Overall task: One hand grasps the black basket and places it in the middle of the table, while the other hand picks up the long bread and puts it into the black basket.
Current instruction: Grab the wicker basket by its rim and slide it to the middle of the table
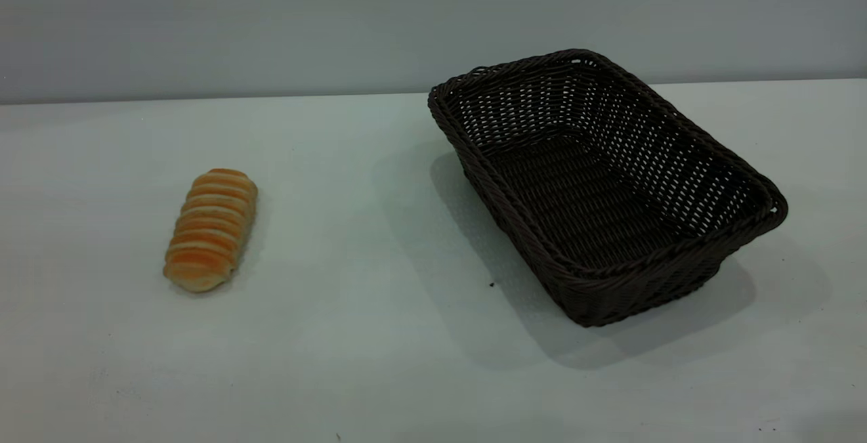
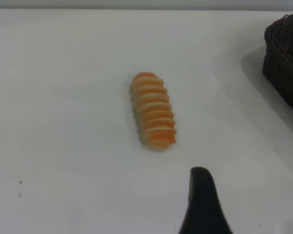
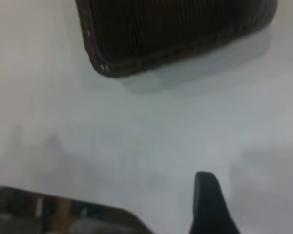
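The long bread, a golden-orange ridged roll, lies on the white table at the left. It also shows in the left wrist view. The black basket, woven and empty, stands upright at the right, set at an angle. One end of it shows in the right wrist view. A black part of my left gripper hangs a short way from the bread, apart from it. A black part of my right gripper hangs over bare table, short of the basket. Neither gripper shows in the exterior view.
A grey wall runs behind the table's far edge. A corner of the basket shows in the left wrist view. The table's near edge, with dark clutter below it, shows in the right wrist view. A few dark specks lie on the table.
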